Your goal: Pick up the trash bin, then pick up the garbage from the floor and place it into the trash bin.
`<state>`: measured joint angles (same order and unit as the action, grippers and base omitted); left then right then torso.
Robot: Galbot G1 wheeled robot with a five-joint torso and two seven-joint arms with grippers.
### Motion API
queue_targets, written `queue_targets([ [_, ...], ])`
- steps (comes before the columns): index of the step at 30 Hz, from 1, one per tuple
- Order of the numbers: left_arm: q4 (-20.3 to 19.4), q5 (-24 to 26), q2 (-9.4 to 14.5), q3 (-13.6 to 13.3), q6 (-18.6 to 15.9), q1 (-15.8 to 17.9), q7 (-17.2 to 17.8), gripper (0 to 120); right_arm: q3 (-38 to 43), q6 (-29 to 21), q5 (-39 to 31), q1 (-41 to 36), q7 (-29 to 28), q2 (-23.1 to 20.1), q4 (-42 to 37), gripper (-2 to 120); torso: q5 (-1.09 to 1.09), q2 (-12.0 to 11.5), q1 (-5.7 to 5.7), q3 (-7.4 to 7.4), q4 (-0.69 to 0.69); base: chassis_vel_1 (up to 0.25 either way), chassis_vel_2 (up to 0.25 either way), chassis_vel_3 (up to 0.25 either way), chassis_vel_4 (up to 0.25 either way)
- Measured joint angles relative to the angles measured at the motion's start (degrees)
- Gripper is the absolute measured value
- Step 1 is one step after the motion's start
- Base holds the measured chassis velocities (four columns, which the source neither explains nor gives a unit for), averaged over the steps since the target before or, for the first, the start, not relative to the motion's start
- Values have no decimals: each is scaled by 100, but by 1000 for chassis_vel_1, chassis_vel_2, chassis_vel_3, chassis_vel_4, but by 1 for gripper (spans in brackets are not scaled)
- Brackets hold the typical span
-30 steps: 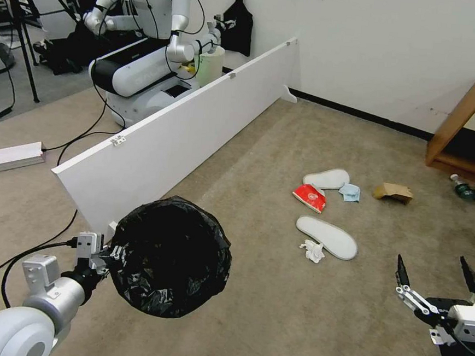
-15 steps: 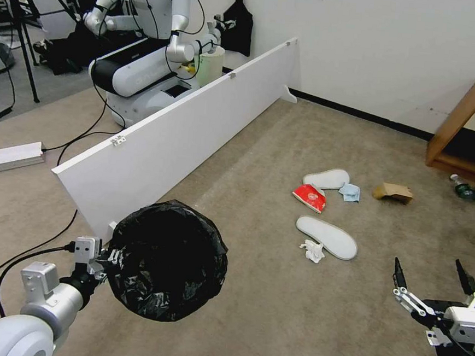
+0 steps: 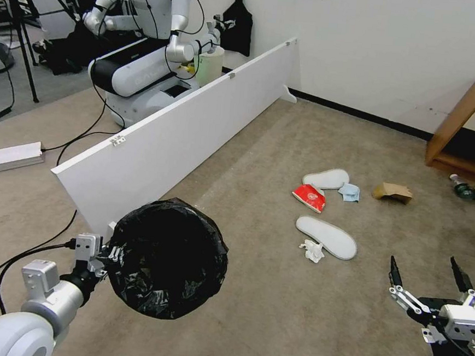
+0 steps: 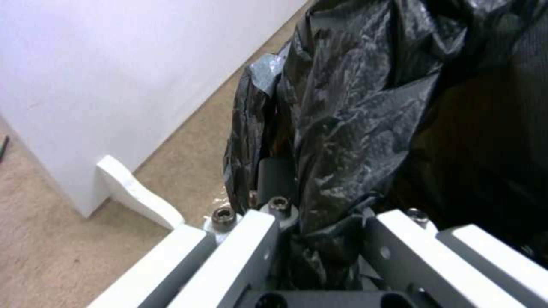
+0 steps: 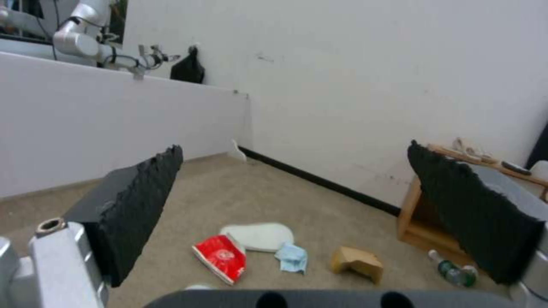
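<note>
The trash bin [image 3: 168, 257], lined with a crinkly black bag, hangs off the floor at the lower left, its mouth facing me. My left gripper [image 3: 112, 253] is shut on its rim, and the left wrist view shows the fingers [image 4: 257, 239] pinching the bag [image 4: 354, 107]. Garbage lies on the carpet ahead: two white slippers [image 3: 326, 237] [image 3: 326, 179], a red packet [image 3: 309, 197], a crumpled tissue [image 3: 312, 250], a light-blue cloth [image 3: 350, 192], a cardboard piece [image 3: 392, 191] and a bottle [image 3: 467, 190]. My right gripper [image 3: 423, 264] [image 5: 294, 147] hovers open at the lower right, short of the near slipper.
A long white board [image 3: 186, 135] stands on edge along the left. Behind it is another robot [image 3: 143, 55] with a pale green bucket [image 3: 209, 65]. A wooden shelf [image 3: 466, 130] stands at the right wall. Black cables [image 3: 22, 260] and a white box [image 3: 11, 156] lie at the left.
My right gripper has drifted slightly left, still open. The bin in my left gripper has stayed at the same height. The litter has not moved.
</note>
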<state>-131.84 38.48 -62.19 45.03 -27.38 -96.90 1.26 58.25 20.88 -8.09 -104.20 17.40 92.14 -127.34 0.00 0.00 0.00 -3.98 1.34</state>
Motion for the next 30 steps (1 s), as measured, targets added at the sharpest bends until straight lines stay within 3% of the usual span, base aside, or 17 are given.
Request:
queue_targets([
  [15, 137, -49, 31, 15, 73, 41, -62, 0, -58, 37, 63, 109, 42, 0, 192, 100, 0, 0, 0, 0, 0, -16, -17, -17, -17],
  [30, 213, -20, 66, 23, 110, 89, -135, 0, -70, 58, 102, 155, 56, 0, 251, 100, 0, 0, 0, 0, 1, -92, -87, -96, -101],
])
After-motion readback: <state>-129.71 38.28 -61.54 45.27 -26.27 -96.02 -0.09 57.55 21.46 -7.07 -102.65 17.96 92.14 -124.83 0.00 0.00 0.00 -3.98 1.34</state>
